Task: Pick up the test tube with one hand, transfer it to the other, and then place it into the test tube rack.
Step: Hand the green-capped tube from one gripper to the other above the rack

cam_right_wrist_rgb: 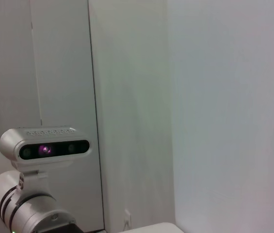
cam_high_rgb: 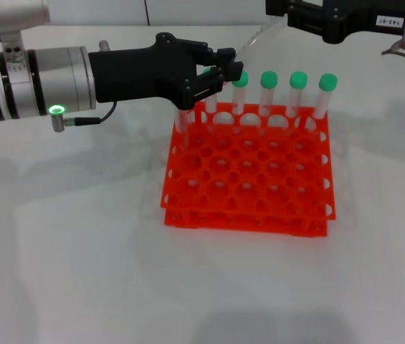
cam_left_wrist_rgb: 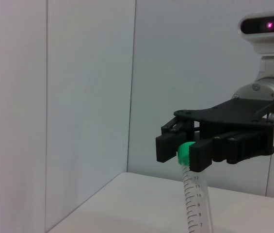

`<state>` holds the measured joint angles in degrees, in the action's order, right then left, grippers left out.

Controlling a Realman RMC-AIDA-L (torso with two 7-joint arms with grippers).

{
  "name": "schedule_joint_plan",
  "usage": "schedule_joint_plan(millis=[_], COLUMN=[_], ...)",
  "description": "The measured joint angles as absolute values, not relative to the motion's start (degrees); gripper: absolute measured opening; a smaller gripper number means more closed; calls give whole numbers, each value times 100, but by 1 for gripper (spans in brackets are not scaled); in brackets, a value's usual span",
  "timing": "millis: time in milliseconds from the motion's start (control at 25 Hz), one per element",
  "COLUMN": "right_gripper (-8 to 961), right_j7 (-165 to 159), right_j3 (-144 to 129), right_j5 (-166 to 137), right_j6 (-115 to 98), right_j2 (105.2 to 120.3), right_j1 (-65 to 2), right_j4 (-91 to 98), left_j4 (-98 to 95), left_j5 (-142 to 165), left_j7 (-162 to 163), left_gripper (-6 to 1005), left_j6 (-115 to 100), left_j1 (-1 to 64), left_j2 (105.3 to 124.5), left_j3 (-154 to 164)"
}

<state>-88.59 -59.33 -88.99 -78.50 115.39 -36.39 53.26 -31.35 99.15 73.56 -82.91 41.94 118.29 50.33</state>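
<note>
The test tube (cam_high_rgb: pixel 259 37) is a clear tube slanting in the air behind the rack, between my two grippers. In the left wrist view my right gripper (cam_left_wrist_rgb: pixel 184 151) is shut on the tube's green cap (cam_left_wrist_rgb: pixel 185 152), and the tube (cam_left_wrist_rgb: pixel 195 194) runs down out of frame. In the head view my right gripper (cam_high_rgb: pixel 279 16), the one with the white label, is at the top right. My left gripper (cam_high_rgb: pixel 225 64), on the wrist with the green light, is at the tube's lower end, above the back row of the orange-red rack (cam_high_rgb: pixel 249 179).
Several green-capped tubes (cam_high_rgb: pixel 298 80) stand upright in the rack's back row, some partly hidden behind my left gripper. The rack sits on a white table (cam_high_rgb: pixel 80 251). Its other holes are empty.
</note>
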Motion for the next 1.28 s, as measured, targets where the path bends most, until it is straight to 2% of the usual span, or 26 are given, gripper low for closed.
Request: schedule_joint_plan(millis=[600,840,1280], right_gripper=[248,288,451], right_j7=[-8805,-8780,-8680], right_j3=[-5923,-5888,-5878], right_j5=[-8799,-8672,-8613], right_j6=[-7929,-8017,-8035], right_j2=[11539,11525,11516], right_j1=[-3643,-3603,-3588], right_j4=[5390,5397,5342], left_j4=[-3138,-3138,-3153], left_j5=[9911,9903,9676], left_j7=[7321,7311,7039], left_gripper=[193,193,194], left_j6=[-8295,-8292,-8427], left_j1=[4138,4119,4008], left_j2=[11823,11807,11785], left_j3=[5002,4993,4983])
